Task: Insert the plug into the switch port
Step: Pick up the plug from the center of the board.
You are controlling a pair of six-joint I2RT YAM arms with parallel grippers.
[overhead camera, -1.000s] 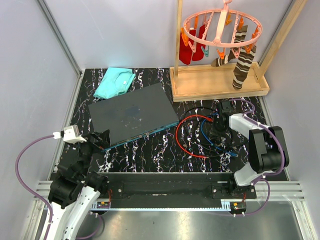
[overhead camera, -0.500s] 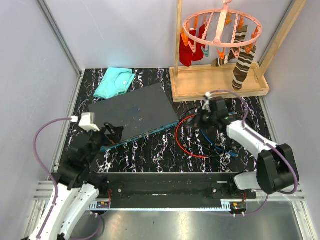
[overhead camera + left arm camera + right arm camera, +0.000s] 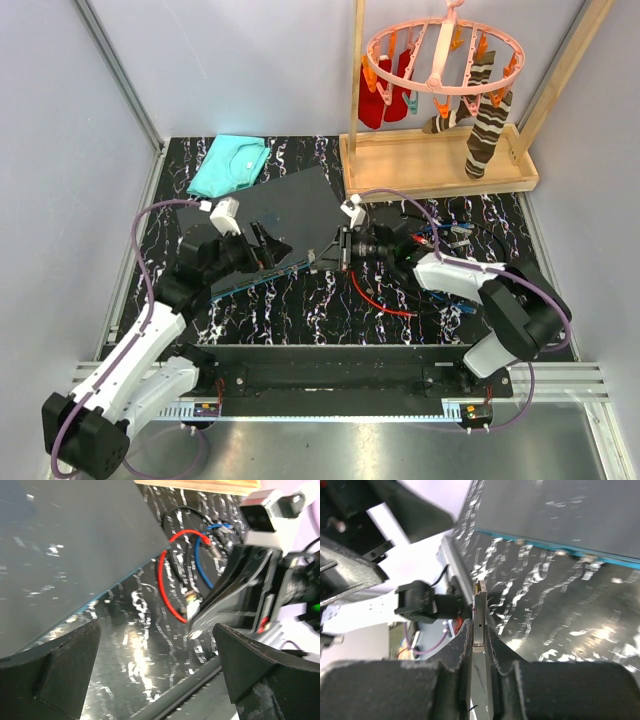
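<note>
The switch (image 3: 262, 222) is a flat dark grey box with a teal front edge (image 3: 240, 283) lying on the black marbled table. In the right wrist view that edge (image 3: 570, 550) shows small sockets. My right gripper (image 3: 324, 256) is shut on the plug (image 3: 480, 611), a thin clear connector standing out past the fingertips. It points left and sits just off the switch's right front corner, apart from the edge. My left gripper (image 3: 272, 245) is open over the switch's front edge, with nothing between its fingers (image 3: 55, 670). From the left wrist the switch (image 3: 75, 540) fills the upper left.
Red cable (image 3: 372, 292) and blue cable (image 3: 440, 236) loop on the table right of the switch. A folded teal cloth (image 3: 230, 163) lies at the back left. A wooden tray (image 3: 430, 172) with a sock hanger stands at the back right.
My right gripper has carried the plug left from the cable pile to the switch's right front corner. My left arm has swung up and right, over the switch's front edge.
</note>
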